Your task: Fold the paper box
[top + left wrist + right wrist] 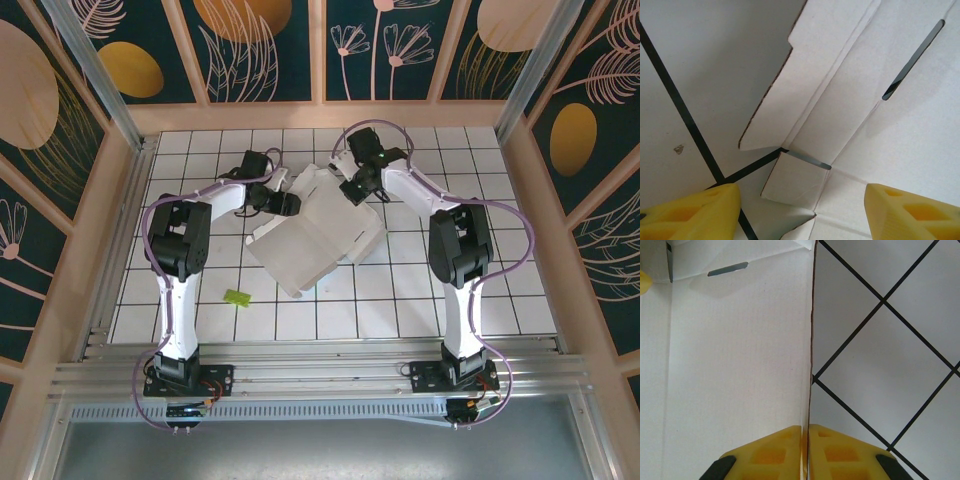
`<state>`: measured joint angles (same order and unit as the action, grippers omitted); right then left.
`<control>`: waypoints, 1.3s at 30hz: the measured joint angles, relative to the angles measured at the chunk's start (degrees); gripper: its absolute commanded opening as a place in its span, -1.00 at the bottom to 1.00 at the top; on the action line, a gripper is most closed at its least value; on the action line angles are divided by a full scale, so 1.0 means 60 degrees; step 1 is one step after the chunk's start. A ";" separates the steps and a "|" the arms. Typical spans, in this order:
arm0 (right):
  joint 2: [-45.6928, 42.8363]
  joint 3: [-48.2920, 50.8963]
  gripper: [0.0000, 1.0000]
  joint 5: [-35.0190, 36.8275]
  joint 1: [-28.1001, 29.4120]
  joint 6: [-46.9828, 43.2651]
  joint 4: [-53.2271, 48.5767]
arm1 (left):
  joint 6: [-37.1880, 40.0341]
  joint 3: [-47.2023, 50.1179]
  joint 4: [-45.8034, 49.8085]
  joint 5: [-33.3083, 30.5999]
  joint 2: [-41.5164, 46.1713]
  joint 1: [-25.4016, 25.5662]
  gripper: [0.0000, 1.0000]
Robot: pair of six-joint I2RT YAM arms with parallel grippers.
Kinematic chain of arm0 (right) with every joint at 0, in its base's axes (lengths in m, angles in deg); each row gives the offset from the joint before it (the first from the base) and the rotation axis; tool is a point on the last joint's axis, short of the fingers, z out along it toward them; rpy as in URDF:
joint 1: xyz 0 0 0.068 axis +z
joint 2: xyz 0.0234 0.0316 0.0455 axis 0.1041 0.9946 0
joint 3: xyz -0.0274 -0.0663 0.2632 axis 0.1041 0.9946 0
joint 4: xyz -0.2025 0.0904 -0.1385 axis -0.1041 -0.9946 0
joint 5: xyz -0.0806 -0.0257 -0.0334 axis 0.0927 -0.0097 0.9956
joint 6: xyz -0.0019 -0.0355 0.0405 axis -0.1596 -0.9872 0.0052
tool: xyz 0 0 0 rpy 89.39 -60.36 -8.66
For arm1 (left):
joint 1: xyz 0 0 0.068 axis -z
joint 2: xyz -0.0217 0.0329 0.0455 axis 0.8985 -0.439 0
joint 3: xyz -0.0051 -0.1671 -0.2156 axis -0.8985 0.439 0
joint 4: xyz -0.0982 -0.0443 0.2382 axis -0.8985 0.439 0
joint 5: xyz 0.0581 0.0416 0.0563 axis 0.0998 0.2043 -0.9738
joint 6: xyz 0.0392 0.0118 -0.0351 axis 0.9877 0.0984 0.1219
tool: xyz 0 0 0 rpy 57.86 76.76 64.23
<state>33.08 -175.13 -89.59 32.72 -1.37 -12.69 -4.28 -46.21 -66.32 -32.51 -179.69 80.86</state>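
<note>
**One side pinched, the other wide open**

The paper box [315,240] lies unfolded, white side up, mid-way across the tiled table [500,300] between both arms. The right gripper [807,442] is pinched tight on a panel's edge, with the thin cardboard running straight between its yellow fingers [770,452]. The left gripper [800,205] hangs over the box's left corner flaps, fingers well apart. Honestly can't tell if either pad touches cardboard. A small lime-green scrap [237,297] sits near the left arm, apart from the box.
</note>
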 measured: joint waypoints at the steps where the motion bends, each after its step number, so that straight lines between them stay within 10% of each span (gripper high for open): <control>1: 0.0000 0.0000 -0.75 0.0007 0.0000 0.0000 0.0000 | -0.0069 0.0015 -0.0095 0.0142 -0.0011 -0.0029 0.23; 11: 0.0000 0.0000 -0.76 0.0219 0.0007 -0.0004 0.0000 | -0.0514 0.0098 -0.0765 0.1056 -0.0117 -0.0022 -0.30; 39: -0.0342 0.0772 -0.82 0.2794 0.0812 -0.0393 0.1293 | -0.2186 0.2058 -0.3366 0.2269 0.0696 0.0273 -0.32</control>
<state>31.03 -170.49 -72.82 37.59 -3.73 -4.93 -17.40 -33.86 -86.51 -18.89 -175.51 82.50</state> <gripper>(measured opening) 0.092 0.341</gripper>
